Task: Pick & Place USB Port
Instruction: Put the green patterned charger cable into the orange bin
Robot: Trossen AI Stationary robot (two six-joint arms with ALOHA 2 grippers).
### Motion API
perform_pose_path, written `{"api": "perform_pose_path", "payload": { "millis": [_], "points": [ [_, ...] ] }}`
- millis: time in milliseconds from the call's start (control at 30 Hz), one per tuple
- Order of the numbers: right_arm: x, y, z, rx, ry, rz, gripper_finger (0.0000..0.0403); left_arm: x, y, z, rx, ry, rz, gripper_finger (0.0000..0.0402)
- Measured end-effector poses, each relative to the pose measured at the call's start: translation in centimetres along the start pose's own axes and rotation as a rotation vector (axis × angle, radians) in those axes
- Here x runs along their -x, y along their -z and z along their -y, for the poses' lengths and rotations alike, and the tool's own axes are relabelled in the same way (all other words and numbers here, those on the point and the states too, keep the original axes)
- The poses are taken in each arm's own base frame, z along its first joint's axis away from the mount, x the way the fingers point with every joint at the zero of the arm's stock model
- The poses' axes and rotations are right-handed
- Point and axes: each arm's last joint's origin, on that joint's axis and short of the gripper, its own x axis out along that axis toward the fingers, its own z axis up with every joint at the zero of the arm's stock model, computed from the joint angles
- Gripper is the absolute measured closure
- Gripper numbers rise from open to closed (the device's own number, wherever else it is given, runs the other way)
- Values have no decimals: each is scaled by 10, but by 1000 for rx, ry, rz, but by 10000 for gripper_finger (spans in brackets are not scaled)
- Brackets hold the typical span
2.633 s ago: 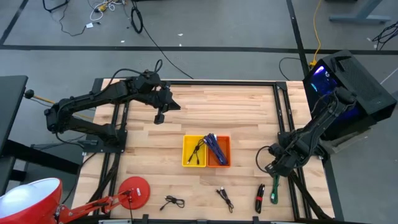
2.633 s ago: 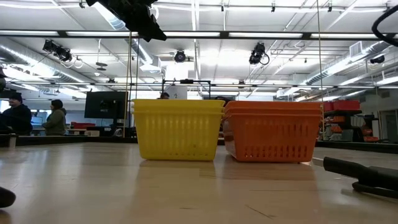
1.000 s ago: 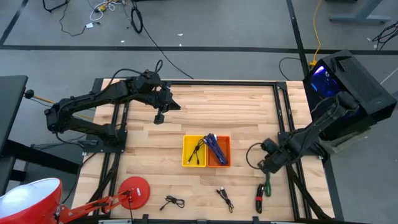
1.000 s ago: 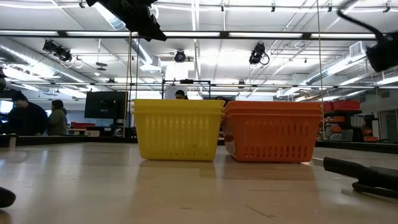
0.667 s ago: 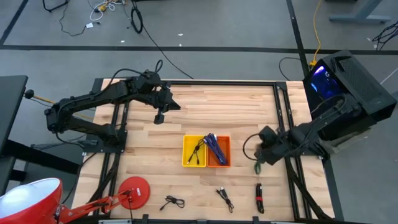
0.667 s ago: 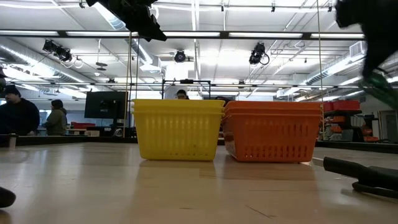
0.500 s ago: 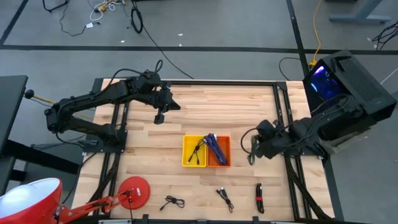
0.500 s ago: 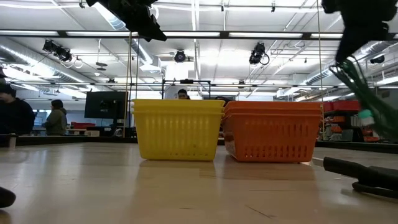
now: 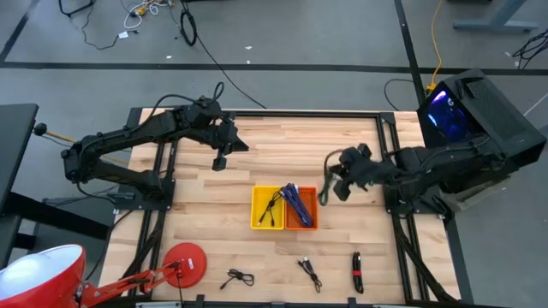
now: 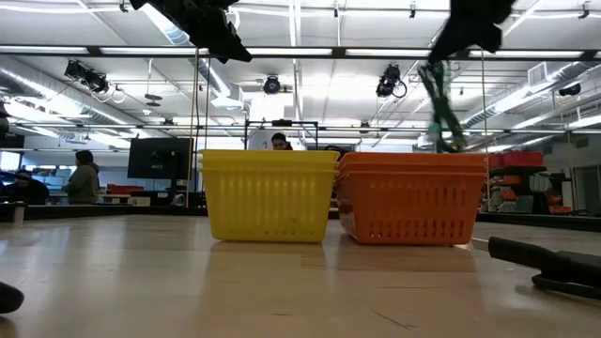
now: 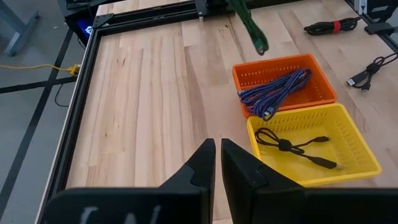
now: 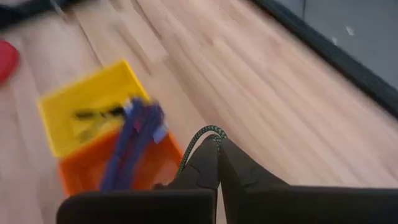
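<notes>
The right gripper (image 9: 336, 183) is clenched on a green cable (image 9: 324, 195), holding it in the air just right of the orange bin (image 9: 301, 208), which holds blue cables (image 9: 295, 204). The yellow bin (image 9: 267, 208) touches the orange one on its left and holds 1 black cable (image 9: 274, 210). The left gripper (image 9: 219, 162) hangs over the far left of the table (image 9: 282, 145), fingers nearly together and grasping nothing.

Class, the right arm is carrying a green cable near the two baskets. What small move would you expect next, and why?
Probably a short carry further over the orange basket. The right gripper, shut on the green cable, hangs beside the basket's right edge, cable dangling clear of the rim, so it likely needs centring before release.
</notes>
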Motion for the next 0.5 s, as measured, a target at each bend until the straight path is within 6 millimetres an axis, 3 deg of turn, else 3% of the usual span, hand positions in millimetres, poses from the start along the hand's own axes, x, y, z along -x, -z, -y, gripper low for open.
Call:
{"api": "perform_pose_path", "payload": {
  "millis": [233,500],
  "points": [
    [12,-35,13,30,-83,56,403,0,0,0,13,0,0,369],
    [-2,-39,3,11,-201,3,403,0,0,0,5,0,0,369]
  ]
}}
